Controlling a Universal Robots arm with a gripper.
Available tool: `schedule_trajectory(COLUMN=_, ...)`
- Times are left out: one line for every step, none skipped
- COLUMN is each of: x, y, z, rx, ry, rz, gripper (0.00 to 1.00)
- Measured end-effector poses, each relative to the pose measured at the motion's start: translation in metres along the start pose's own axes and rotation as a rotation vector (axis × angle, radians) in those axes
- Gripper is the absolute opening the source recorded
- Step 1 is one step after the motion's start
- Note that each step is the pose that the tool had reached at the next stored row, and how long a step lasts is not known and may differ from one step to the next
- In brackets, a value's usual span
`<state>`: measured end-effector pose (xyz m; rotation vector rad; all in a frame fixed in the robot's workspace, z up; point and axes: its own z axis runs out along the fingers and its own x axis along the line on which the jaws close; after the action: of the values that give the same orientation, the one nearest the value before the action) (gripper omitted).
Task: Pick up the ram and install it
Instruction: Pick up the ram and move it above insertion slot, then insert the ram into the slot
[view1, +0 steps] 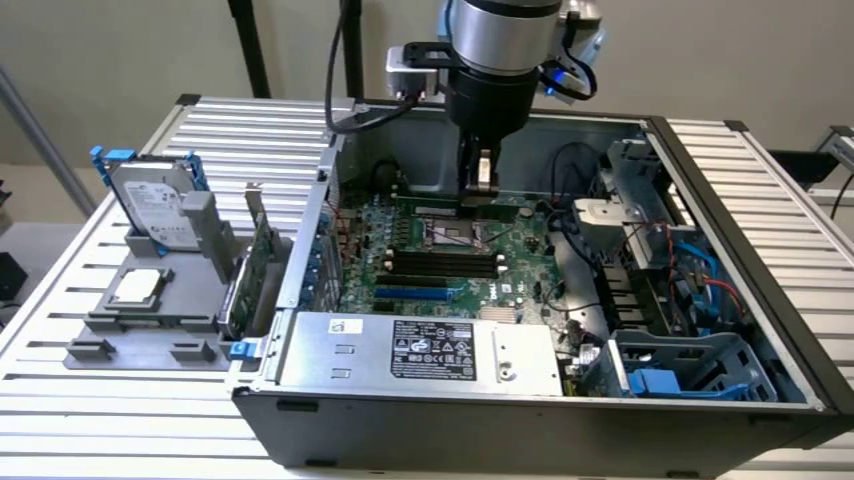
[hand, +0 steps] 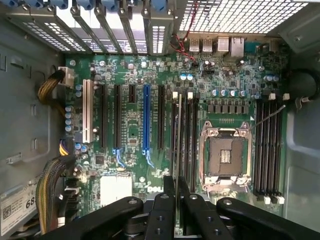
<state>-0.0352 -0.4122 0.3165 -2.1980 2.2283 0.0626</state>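
Fingers of the gripper are clamped on the ram, one flat black pad on each face of the stick. The ram hangs straight below the wrist inside the open computer case. In the wrist view it appears edge-on, as a thin pale line. That line runs along the bank of long black memory slots between the square metal CPU socket and the blue expansion slot. Whether its lower edge touches a slot cannot be told.

The motherboard is green and crowded with small round capacitors and silver solder points. A boxy grey power supply with a dark label sits at the case's near wall. At the exterior view's left, outside the case, a hard drive in a blue frame stands upright on a grey holder. It rests on the ribbed aluminium table.
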Motion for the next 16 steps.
schedule_trajectory(x=0.000, y=-0.0004, z=0.0018, rx=0.0000, ry=0.0000, rz=0.000, gripper=0.14)
schedule_trajectory(x=-0.001, y=-0.0008, z=0.0037, rx=0.0000, ry=0.0000, rz=0.001, gripper=0.14)
schedule_trajectory(x=-0.001, y=-0.0012, z=0.0055, rx=0.0000, ry=0.0000, rz=0.001, gripper=0.14)
schedule_trajectory(x=-0.002, y=-0.0015, z=0.0073, rx=0.0001, ry=-0.0001, rz=0.001, gripper=0.14)
schedule_trajectory(x=-0.002, y=-0.0016, z=0.0091, rx=0.0001, ry=0.0000, rz=0.002, gripper=0.14)
schedule_trajectory(x=-0.002, y=-0.0017, z=0.0110, rx=0.0000, ry=0.0000, rz=0.002, gripper=0.14)
schedule_trajectory(x=-0.002, y=-0.0018, z=0.0128, rx=0.0001, ry=0.0000, rz=0.003, gripper=0.14)
schedule_trajectory(x=-0.002, y=-0.0019, z=0.0146, rx=0.0001, ry=-0.0001, rz=0.003, gripper=0.14)
schedule_trajectory(x=-0.002, y=-0.0020, z=0.0165, rx=0.0002, ry=-0.0002, rz=0.004, gripper=0.14)
schedule_trajectory(x=-0.002, y=-0.0020, z=0.0182, rx=0.0002, ry=-0.0001, rz=0.005, gripper=0.14)
schedule_trajectory(x=-0.002, y=-0.0020, z=0.0200, rx=0.0002, ry=-0.0001, rz=0.005, gripper=0.14)
schedule_trajectory(x=-0.002, y=-0.0020, z=0.0218, rx=0.0002, ry=-0.0001, rz=0.006, gripper=0.14)
schedule_trajectory(x=-0.002, y=-0.0021, z=0.0236, rx=0.0002, ry=-0.0001, rz=0.006, gripper=0.14)
schedule_trajectory(x=-0.002, y=-0.0021, z=0.0256, rx=0.0002, ry=-0.0001, rz=0.007, gripper=0.14)
schedule_trajectory(x=-0.002, y=-0.0022, z=0.0273, rx=0.0003, ry=-0.0002, rz=0.007, gripper=0.14)
schedule_trajectory(x=-0.002, y=-0.0022, z=0.0291, rx=0.0003, ry=-0.0002, rz=0.008, gripper=0.14)
